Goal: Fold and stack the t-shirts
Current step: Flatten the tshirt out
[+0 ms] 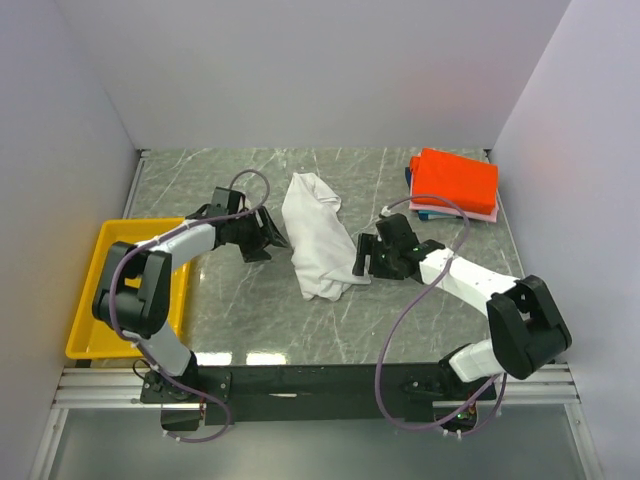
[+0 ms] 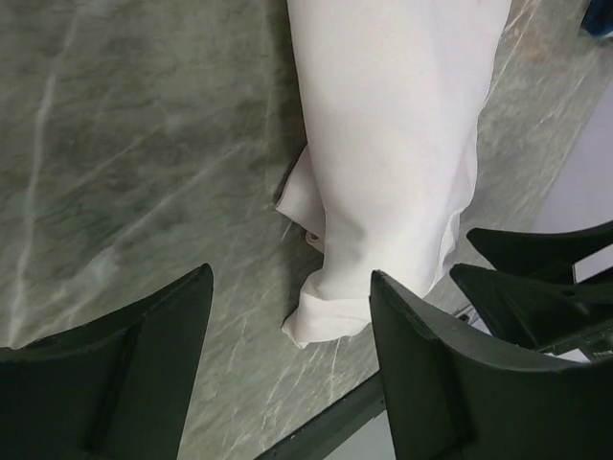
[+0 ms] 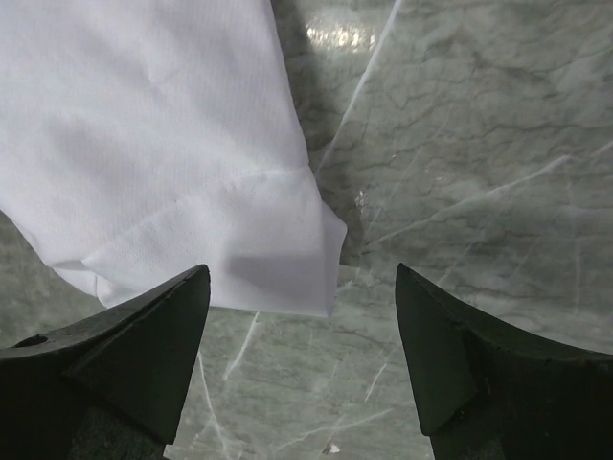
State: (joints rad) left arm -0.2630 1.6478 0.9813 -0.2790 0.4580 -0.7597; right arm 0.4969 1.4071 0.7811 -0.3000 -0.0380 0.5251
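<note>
Seeing nearest a black rail (image 1: pixel 320 385) running along the near edge. Noting beyond it a grey-green marbled table (image 1: pixel 250 300) with pale veins, glinting a little near the front, and plain white walls (image 1: pixel 300 70) closing it in on three sides. Finding at far left a yellow tray (image 1: pixel 82 320) lying at the table's edge, partly under the left arm (image 1: pixel 140 290). Finding next the left gripper (image 1: pixel 274 236) sitting low just beside the left edge of the white t-shirt (image 1: pixel 315 240), fingers spread wide and pinching nothing, with bare marble and the shirt's near end showing between the tips in its wrist view. Seeing the white t-shirt lying mid-table between the two grippers, bunched into a long narrow strip running far to near, rumpled at the far end, a small flap sticking out leftward near the front. Finding the right gripper (image 1: pixel 362 258) close against the strip's near right edge, likewise spread apart and empty, a squared cloth corner lying between its tips in the wrist view. Spotting in the far right corner a folded stack, well apart from the white one: an orange-red t-shirt (image 1: pixel 455 180) lying on top, a pink t-shirt (image 1: pixel 475 214) peeking out beneath along the near edge, a blue t-shirt (image 1: pixel 411 180) showing at the left.
</note>
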